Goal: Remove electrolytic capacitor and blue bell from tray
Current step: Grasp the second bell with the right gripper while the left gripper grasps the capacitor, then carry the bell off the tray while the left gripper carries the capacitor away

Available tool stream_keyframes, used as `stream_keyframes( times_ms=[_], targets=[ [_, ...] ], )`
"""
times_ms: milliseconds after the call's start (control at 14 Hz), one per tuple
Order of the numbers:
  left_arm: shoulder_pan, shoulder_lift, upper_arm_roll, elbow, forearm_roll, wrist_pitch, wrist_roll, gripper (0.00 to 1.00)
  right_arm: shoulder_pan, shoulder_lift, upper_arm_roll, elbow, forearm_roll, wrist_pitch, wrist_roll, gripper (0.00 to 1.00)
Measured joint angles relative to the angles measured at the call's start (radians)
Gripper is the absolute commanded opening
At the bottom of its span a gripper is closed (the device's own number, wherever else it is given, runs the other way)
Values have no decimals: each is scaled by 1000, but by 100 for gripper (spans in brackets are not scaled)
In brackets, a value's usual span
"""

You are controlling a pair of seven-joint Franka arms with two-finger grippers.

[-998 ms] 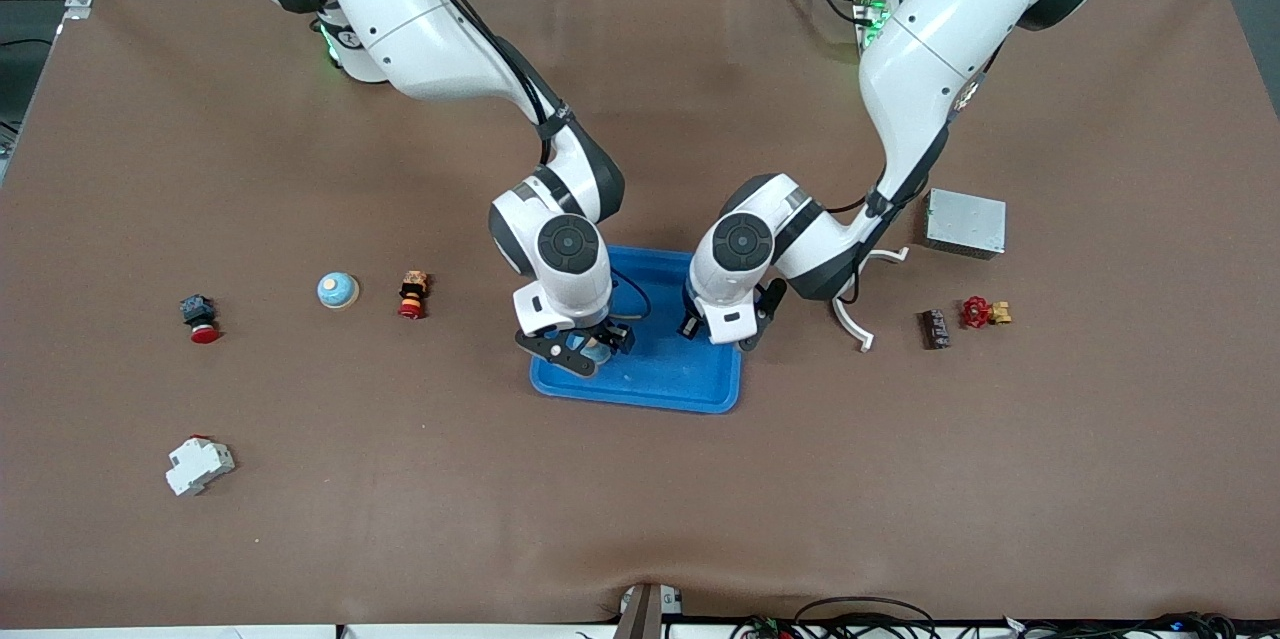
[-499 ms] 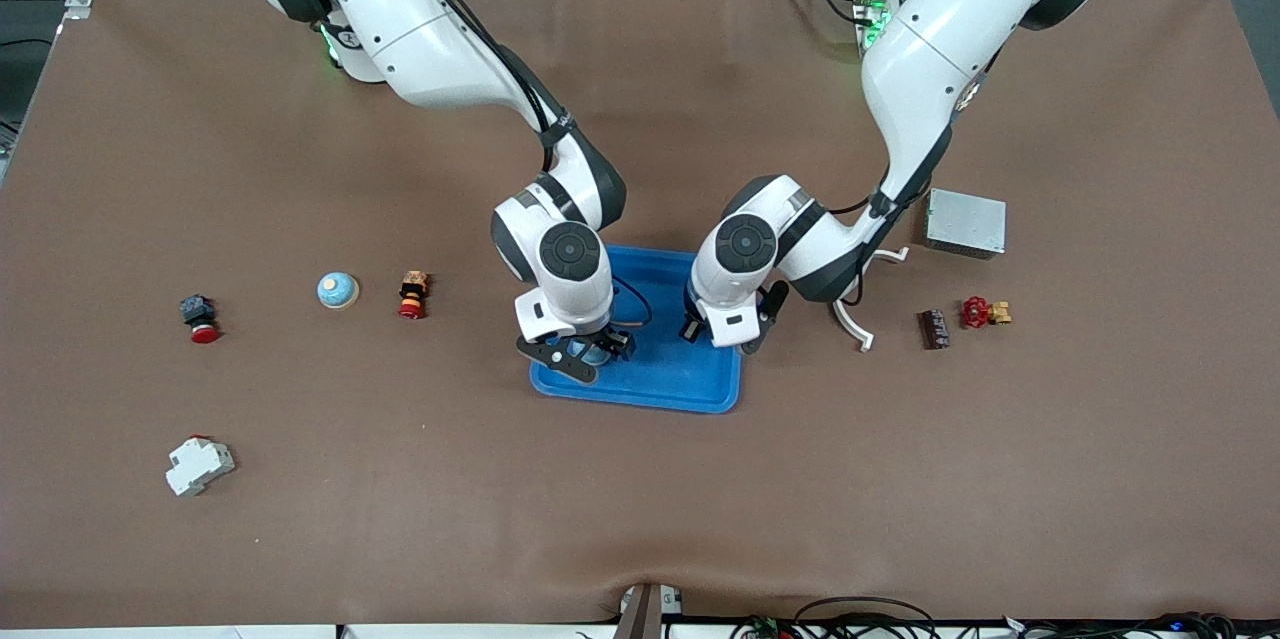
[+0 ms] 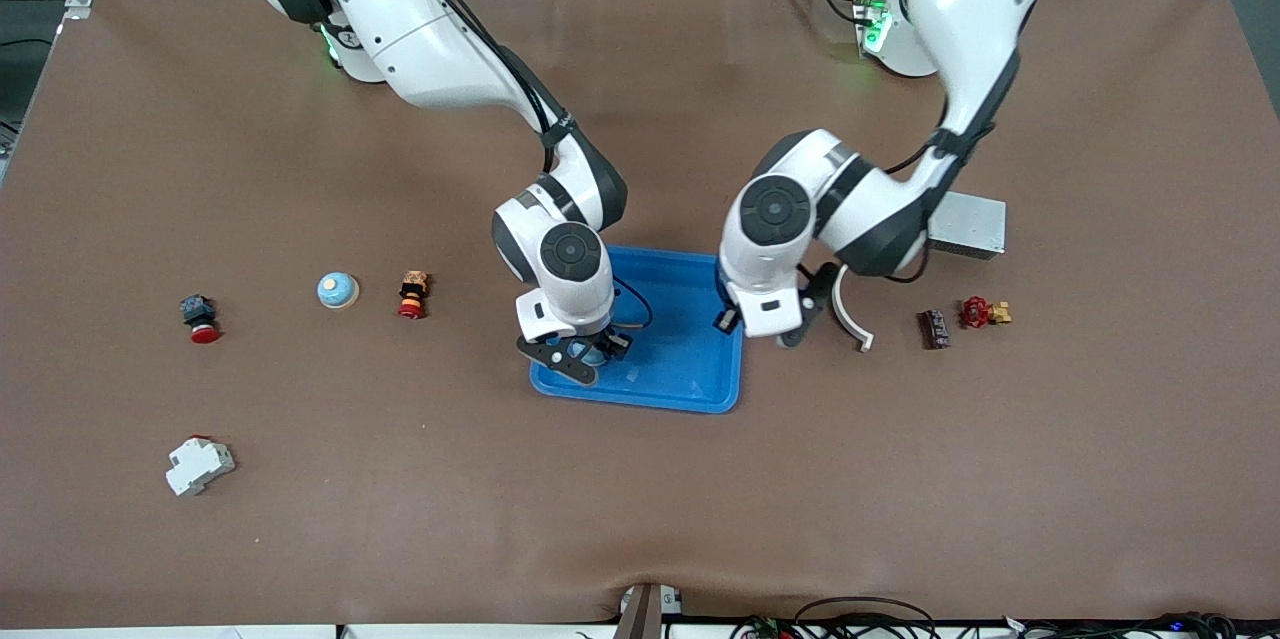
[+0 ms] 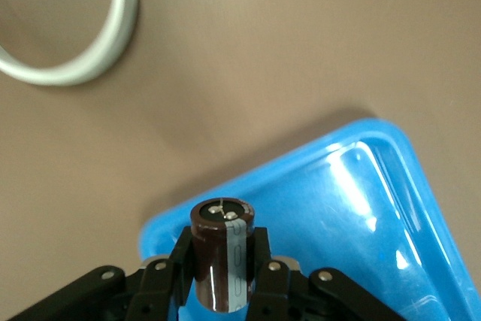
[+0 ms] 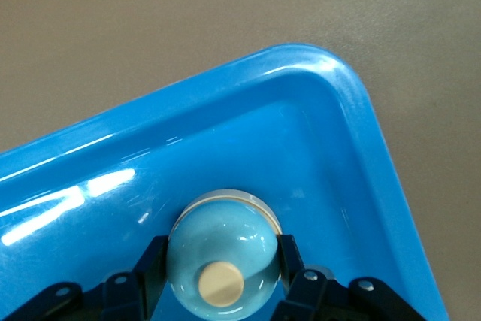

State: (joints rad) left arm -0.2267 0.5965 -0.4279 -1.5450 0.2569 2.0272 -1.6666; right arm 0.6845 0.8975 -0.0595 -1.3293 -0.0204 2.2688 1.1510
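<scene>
My right gripper (image 3: 577, 356) is shut on a light-blue bell (image 5: 219, 252) with a cream button, held low over the blue tray (image 3: 690, 379), in its corner toward the right arm's end; the gripper also shows in the right wrist view (image 5: 222, 264). My left gripper (image 3: 757, 329) is shut on a dark brown capacitor (image 4: 222, 255) with a grey stripe, held upright over the tray's edge (image 4: 248, 178) toward the left arm's end; it also shows in the left wrist view (image 4: 223, 262). The capacitor is hidden in the front view.
A second light-blue bell (image 3: 338, 290), a red-yellow button (image 3: 412, 294), a black-red button (image 3: 200, 317) and a white breaker (image 3: 198, 465) lie toward the right arm's end. A white curved piece (image 3: 852, 311), a dark part (image 3: 933, 328), a red valve (image 3: 983, 312) and a silver box (image 3: 965, 222) lie toward the left arm's end.
My left gripper has moved with the capacitor from over the tray's inside out to its edge toward the left arm's end. The right gripper has hardly moved.
</scene>
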Motion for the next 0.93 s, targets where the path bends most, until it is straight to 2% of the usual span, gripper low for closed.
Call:
stream_keyframes(
  times_ms=[214,499,713,926],
  targets=[
    [105,-57,-1,-36,-21,-52,207,0,-4,0,-1,11,0,-27,6,0],
    [262,-122,-14,-114,-27,-57,484,0,-23,-10,2,43,10,-140,-14,0],
    [435,-155,-62,-161,-58,-71,733,0,-84,-48,16,57,107,-218,-160,0],
    [612,-159,-110,-219,-61,-72,1011,0,-165,-118,21,62,134,-343,-369,0]
  ],
)
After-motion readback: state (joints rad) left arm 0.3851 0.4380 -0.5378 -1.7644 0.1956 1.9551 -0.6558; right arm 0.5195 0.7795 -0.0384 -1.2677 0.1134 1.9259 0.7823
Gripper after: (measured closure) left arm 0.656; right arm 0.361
